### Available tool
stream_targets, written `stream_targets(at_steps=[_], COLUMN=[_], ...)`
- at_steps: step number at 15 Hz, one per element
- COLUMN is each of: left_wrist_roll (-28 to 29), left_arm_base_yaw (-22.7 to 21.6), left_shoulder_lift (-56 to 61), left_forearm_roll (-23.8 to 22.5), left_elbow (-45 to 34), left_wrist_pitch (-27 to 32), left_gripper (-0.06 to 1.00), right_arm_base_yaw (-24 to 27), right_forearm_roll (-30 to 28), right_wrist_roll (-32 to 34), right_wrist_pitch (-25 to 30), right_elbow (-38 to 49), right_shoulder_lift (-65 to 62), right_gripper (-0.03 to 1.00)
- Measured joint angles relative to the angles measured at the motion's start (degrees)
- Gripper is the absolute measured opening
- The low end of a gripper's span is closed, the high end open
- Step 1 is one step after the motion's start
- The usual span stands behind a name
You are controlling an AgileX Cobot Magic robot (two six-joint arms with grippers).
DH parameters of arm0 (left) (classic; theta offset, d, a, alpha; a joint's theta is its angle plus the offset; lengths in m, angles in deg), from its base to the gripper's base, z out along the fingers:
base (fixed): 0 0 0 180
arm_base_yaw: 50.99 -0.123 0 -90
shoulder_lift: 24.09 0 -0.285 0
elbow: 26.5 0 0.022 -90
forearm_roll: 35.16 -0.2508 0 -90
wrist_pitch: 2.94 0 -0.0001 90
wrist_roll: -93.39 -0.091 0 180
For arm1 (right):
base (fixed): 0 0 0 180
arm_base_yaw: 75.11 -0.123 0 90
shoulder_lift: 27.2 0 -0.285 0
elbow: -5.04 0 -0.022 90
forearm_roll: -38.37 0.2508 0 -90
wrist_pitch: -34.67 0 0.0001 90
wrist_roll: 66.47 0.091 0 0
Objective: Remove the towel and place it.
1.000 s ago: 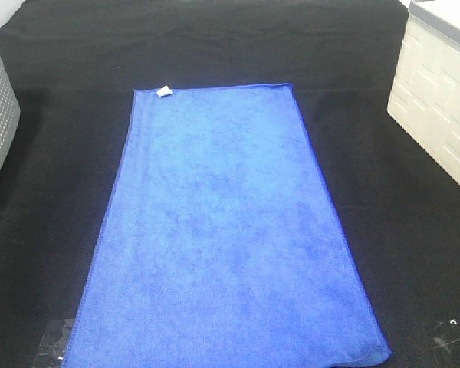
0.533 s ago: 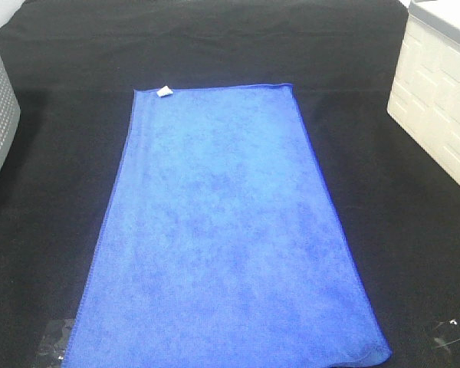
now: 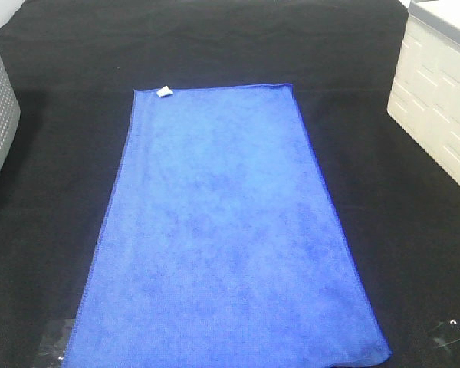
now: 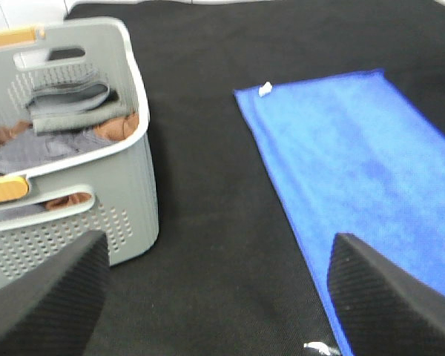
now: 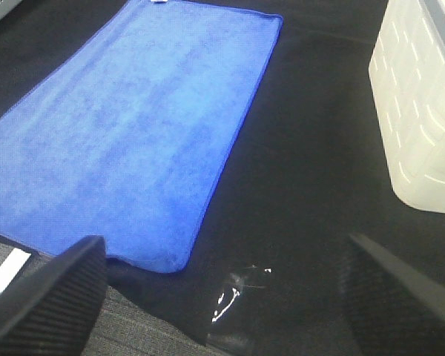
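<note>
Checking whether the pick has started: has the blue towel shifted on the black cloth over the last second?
No. The towel lies flat, its white tag equally far from the white bin.

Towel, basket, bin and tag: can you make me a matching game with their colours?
Things:
1. towel
2. basket
3. bin
4. tag

Colours:
A. grey
B. white, small
C. blue
D. cream

Pairs: 1-C, 2-A, 3-D, 4-B
</note>
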Motion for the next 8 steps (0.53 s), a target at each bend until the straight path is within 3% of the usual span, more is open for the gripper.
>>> stream_targets(at_steps=[6, 8], left_wrist_roll=[0.0, 0.0], left_arm_base_yaw=[0.0, 0.0], left_shoulder_lift=[1.78, 1.78], left_forearm_roll=[1.43, 2.12], left_elbow=[-2.92, -7.45], left_wrist_pitch=[2.75, 2.75], left_gripper=[0.75, 0.75], right_arm_base_yaw=[0.0, 0.0], right_forearm_roll=[1.32, 2.01], right_wrist_roll=[-1.55, -2.18], right_wrist_pitch=[0.23, -2.98], right_elbow=[9.74, 11.12], right_shoulder_lift=[-1.03, -1.03], right_gripper=[0.81, 0.81])
